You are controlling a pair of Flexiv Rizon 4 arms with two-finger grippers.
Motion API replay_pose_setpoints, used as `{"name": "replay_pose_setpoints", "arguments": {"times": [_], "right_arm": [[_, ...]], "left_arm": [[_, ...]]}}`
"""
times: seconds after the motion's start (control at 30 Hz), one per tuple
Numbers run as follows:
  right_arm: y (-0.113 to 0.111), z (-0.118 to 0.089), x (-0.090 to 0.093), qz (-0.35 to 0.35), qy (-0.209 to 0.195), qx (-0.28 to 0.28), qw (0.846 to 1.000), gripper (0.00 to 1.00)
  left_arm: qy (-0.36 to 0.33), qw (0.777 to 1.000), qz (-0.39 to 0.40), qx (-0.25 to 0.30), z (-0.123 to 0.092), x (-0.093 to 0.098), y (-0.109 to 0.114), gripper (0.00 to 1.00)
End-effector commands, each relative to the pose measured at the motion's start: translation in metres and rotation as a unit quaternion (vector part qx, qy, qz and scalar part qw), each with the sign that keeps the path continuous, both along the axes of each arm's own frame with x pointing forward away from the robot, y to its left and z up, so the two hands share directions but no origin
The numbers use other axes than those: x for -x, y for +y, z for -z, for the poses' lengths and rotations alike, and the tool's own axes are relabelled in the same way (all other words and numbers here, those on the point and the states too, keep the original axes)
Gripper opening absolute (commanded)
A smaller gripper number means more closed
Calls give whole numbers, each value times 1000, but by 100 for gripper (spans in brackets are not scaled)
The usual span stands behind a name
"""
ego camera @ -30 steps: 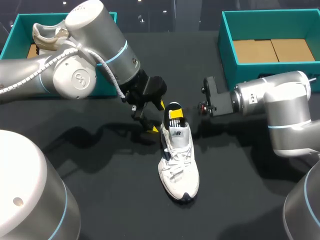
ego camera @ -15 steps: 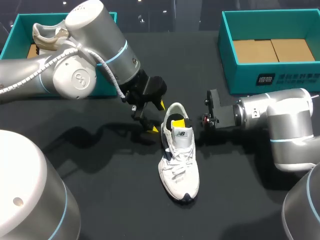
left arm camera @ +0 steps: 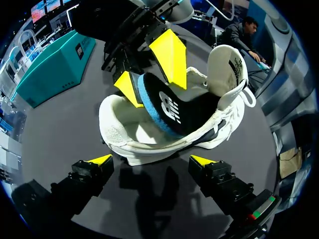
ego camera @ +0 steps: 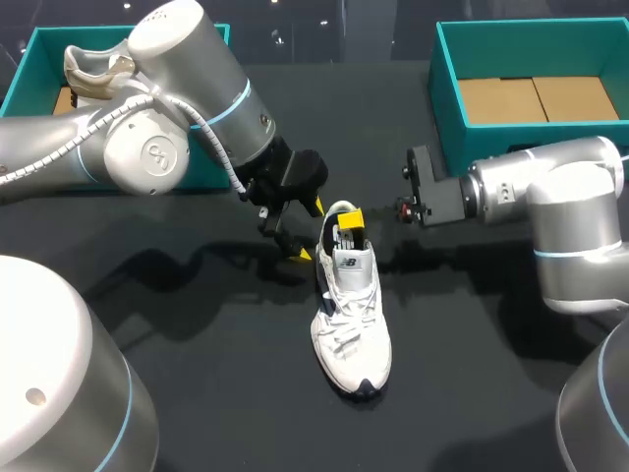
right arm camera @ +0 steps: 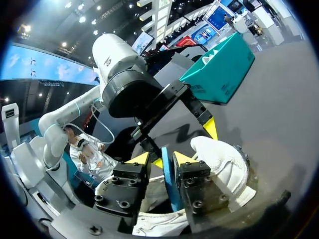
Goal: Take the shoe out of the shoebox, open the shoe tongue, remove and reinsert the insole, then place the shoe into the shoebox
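**Insole between parted fingers at the heel, sneaker out on the desk**

Here is the dark matte desk [ego camera: 216,334], and both big silver arms are in over it. The left arm [ego camera: 167,88] reaches in from its side, and the right arm [ego camera: 565,206] comes in low from the other.

Two open teal cardboard shoeboxes sit at the far corners. The left shoebox [ego camera: 34,59] has a beige shoe [ego camera: 93,71] inside. The right shoebox [ego camera: 531,49] shows only its brown cardboard floor.

Between them, well clear of both boxes, stands the white lace-up sneaker [ego camera: 352,315]. It is upright on its sole in the middle of the desk, with its toe toward the robot and its heel toward the far edge.

Now to the shoe's mouth. The black foam insole with the blue edge [left arm camera: 167,112] has its rear end tilted up at the collar, and the rest runs down inside the sneaker.

The right end effector [right arm camera: 162,159] is at that opening. Its fingers are narrow, with one yellow tip standing off each face of the insole's raised end. That is no firm pinch on the insole.

The left end effector [left arm camera: 150,160] sits low, just beside the sneaker's heel. Its fingers are spread wide and it grips nothing, with the heel ahead of the gap between the tips.
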State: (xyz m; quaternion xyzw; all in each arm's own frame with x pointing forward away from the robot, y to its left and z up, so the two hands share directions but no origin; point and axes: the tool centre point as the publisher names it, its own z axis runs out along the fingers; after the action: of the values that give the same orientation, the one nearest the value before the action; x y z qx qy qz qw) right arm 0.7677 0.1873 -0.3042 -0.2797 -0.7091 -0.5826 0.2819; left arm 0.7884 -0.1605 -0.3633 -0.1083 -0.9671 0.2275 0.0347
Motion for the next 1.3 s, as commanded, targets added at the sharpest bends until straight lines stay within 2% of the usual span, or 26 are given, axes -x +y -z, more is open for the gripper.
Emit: {"name": "replay_pose_setpoints", "arguments": {"times": [0.03, 0.17, 0.37, 0.47, 0.57, 0.63, 0.67, 0.73, 0.93, 1.3], "right_arm": [[5, 12, -5, -4, 12, 3, 1000, 2], [6, 25, 0, 1, 32, 8, 999, 0], [3, 40, 17, 13, 62, 7, 998, 0], [2, 40, 22, 16, 66, 3, 998, 0], [1, 29, 23, 20, 52, 4, 998, 0], [0, 21, 21, 21, 39, 5, 999, 24], [0, 17, 20, 21, 33, 6, 999, 32], [-1, 11, 17, 20, 20, 9, 1000, 37], [-5, -1, 11, 17, 2, 22, 1000, 38], [-27, 6, 2, 36, 18, 51, 998, 38]], "left_arm": [[-1, 1000, 0, 0, 0, 1, 1, 100], [-1, 1000, 0, 0, 0, 1, 1, 100], [-1, 1000, 0, 0, 0, 1, 1, 100], [-1, 1000, 0, 0, 0, 1, 1, 100], [-1, 1000, 0, 0, 0, 1, 1, 100], [-1, 1000, 0, 0, 0, 1, 1, 100], [-1, 1000, 0, 0, 0, 1, 1, 100], [-2, 1000, 9, 5, -6, 2, 0, 100], [-7, 1000, 17, 19, -19, 4, 3, 100], [-8, 998, 40, 38, -48, 4, 27, 100]]}}
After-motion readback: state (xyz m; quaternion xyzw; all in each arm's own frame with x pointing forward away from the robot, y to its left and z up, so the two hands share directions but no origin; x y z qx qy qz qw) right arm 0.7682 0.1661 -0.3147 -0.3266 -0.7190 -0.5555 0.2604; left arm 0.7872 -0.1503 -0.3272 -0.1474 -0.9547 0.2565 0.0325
